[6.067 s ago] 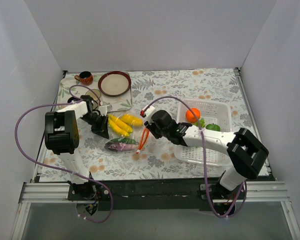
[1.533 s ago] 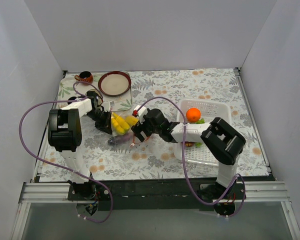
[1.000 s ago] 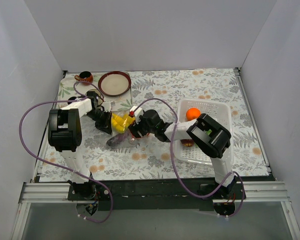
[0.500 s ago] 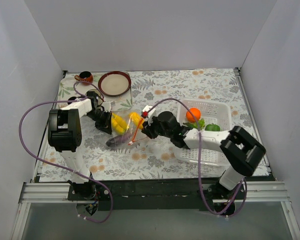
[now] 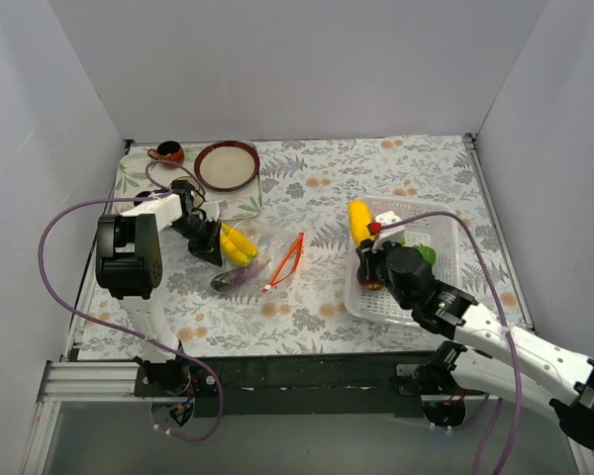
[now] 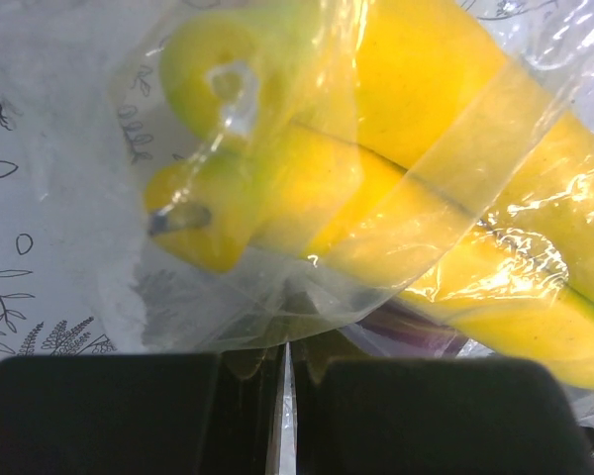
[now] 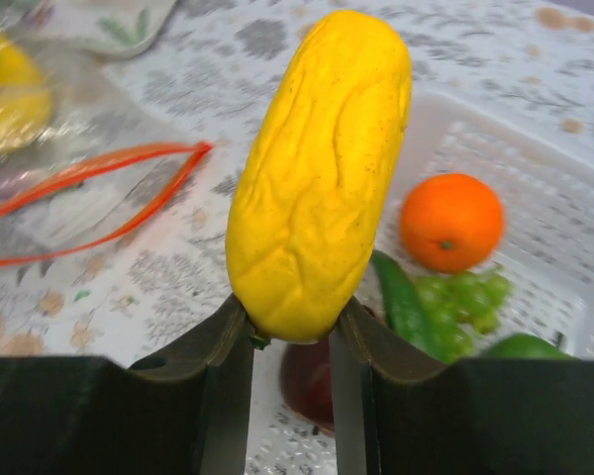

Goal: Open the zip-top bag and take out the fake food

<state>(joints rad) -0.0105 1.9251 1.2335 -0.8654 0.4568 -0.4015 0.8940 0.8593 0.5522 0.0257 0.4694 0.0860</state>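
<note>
Left gripper is clamping the clear crinkly orange-zipped bag's closed end, pinning it on the floral table; right gripper is squeezing a yellow plastic vegetable above the white perforated basket, presumably for dropping.

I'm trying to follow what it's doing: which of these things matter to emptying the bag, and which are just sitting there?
In the job: zip-top bag, pinched by the left gripper; bananas inside it; yellow piece in the right gripper; orange and green grapes in the white basket.
Just lying about: brown bowl; small brown cup; tray under them.
</note>
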